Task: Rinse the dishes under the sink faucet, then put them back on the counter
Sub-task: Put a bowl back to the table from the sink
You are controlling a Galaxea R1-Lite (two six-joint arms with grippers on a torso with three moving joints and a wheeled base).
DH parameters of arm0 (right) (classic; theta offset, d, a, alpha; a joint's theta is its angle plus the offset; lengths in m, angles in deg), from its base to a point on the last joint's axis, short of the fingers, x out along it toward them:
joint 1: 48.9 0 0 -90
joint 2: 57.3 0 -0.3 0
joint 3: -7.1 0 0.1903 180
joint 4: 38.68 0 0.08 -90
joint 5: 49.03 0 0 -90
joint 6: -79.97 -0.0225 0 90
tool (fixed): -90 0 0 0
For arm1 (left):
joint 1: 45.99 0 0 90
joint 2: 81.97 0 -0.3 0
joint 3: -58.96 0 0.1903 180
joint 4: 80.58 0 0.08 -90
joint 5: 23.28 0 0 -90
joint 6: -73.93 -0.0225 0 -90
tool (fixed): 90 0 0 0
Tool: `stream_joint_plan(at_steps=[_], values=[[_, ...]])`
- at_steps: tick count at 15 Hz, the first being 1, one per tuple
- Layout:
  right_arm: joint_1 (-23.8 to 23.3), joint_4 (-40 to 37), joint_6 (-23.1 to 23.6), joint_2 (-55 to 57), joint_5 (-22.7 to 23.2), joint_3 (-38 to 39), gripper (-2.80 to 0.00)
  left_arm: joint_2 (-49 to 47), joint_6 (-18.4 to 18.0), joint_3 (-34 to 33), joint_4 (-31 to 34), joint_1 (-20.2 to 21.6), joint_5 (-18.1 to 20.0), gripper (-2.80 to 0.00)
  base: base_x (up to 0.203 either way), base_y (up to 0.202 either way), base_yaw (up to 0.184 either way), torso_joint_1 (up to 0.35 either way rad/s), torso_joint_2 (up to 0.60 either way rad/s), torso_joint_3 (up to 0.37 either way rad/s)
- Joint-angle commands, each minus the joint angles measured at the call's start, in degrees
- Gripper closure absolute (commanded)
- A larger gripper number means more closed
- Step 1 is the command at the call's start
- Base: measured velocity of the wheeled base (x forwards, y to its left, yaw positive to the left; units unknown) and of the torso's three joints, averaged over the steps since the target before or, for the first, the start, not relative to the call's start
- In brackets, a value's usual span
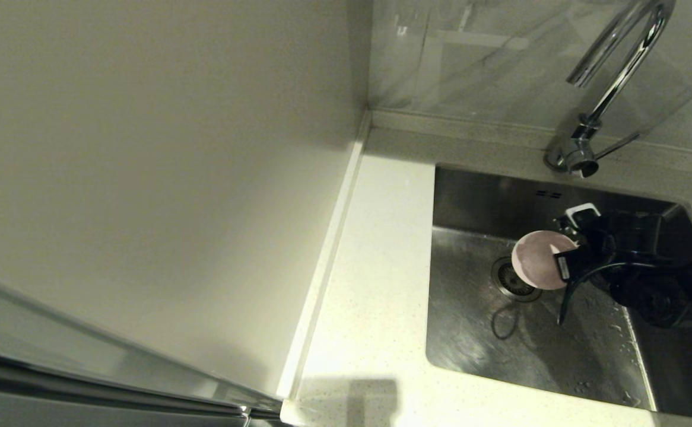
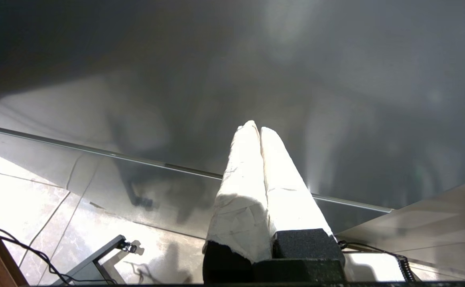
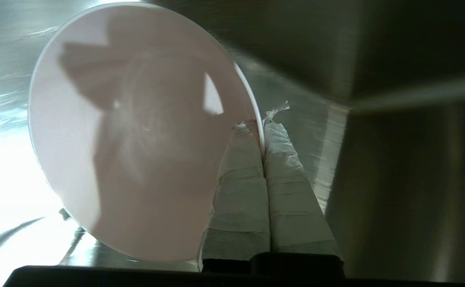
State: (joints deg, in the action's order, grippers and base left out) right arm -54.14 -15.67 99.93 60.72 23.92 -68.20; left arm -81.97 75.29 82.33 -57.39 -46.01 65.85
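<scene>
My right gripper (image 1: 567, 245) is shut on the rim of a pale pink dish (image 1: 539, 259), holding it tilted over the sink (image 1: 470, 332), above the round drain (image 1: 513, 279). In the right wrist view the pink dish (image 3: 136, 131) fills much of the picture, its rim pinched between the taped fingers (image 3: 284, 159) of the gripper (image 3: 261, 131). The chrome gooseneck faucet (image 1: 610, 77) stands behind the sink, its spout end higher than the dish and further back. No water stream shows. The blue-grey and grey-white dishes are out of view. My left gripper (image 2: 255, 128) is shut and empty, away from the counter.
The off-white speckled counter (image 1: 375, 267) runs to the left of the sink. A plain cream wall panel (image 1: 144, 166) rises on the far left. Water drops lie on the sink floor. The faucet's thin lever (image 1: 618, 145) points to the right.
</scene>
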Motion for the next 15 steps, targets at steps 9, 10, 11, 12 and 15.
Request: stream_joint_plan(at_steps=[9,10,11,12,15], values=[[-20.20,39.65,-1.16,-24.15,2.08,8.18,0.00,0.18,0.04,0.00,0.01,0.02,0.00,0.00,0.000,0.000,0.000,0.000,0.00,0.000],[-20.37,41.28,-0.80,-26.34,4.40,8.19,0.00,0.18,0.04,0.00,0.01,-0.01,-0.05,0.00,0.000,0.000,0.000,0.000,0.00,0.000],[-20.43,41.28,-1.58,-27.63,5.79,7.61,0.00,0.18,0.04,0.00,0.01,0.01,0.00,0.00,0.000,0.000,0.000,0.000,0.00,0.000],[-20.47,41.28,-2.56,-28.70,6.25,5.13,0.00,0.18,0.04,0.00,0.01,0.02,0.00,0.00,0.000,0.000,0.000,0.000,0.00,0.000],[-20.50,41.28,-4.94,-32.39,6.02,5.31,0.00,0.18,0.04,0.00,0.01,0.02,0.00,0.00,0.000,0.000,0.000,0.000,0.00,0.000]])
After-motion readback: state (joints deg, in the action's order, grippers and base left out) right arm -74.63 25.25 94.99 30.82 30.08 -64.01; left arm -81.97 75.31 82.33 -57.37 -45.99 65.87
